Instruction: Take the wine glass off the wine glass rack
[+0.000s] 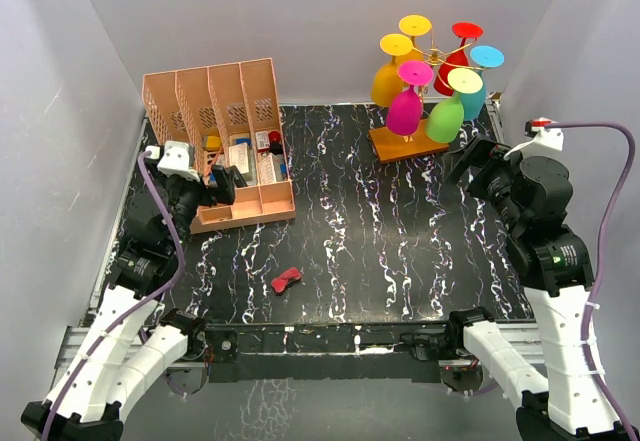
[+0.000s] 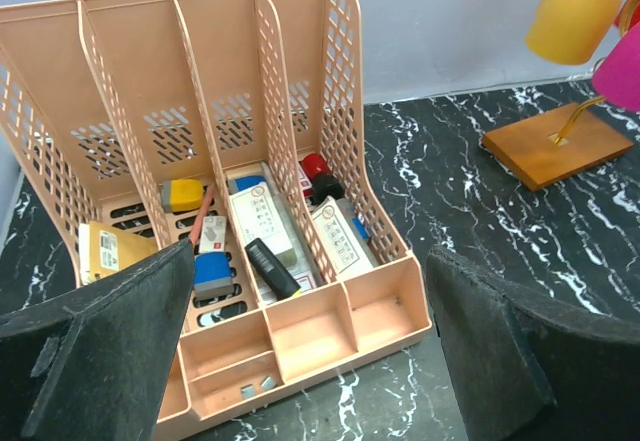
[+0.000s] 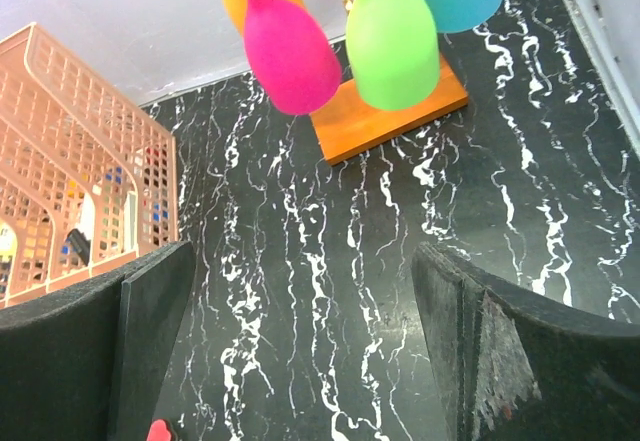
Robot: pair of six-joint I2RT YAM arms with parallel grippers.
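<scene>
The wine glass rack (image 1: 436, 56) is a gold wire stand on an orange-brown wooden base (image 1: 402, 145) at the back right of the table. Several coloured wine glasses hang upside down from it, among them a pink one (image 1: 405, 109), a green one (image 1: 446, 119) and an orange one (image 1: 386, 83). My right gripper (image 1: 468, 159) is open and empty, just right of the rack's base and apart from it. In the right wrist view the pink glass (image 3: 290, 56) and green glass (image 3: 392, 46) hang ahead of the open right gripper (image 3: 300, 351). My left gripper (image 2: 310, 351) is open and empty in front of the organiser.
A pink slotted file organiser (image 1: 262, 91) with small stationery in it stands at the back left, with my left gripper (image 1: 226, 183) at its front trays. A small red object (image 1: 286, 281) lies on the black marbled table (image 1: 400, 251) near the front. Grey walls enclose the table.
</scene>
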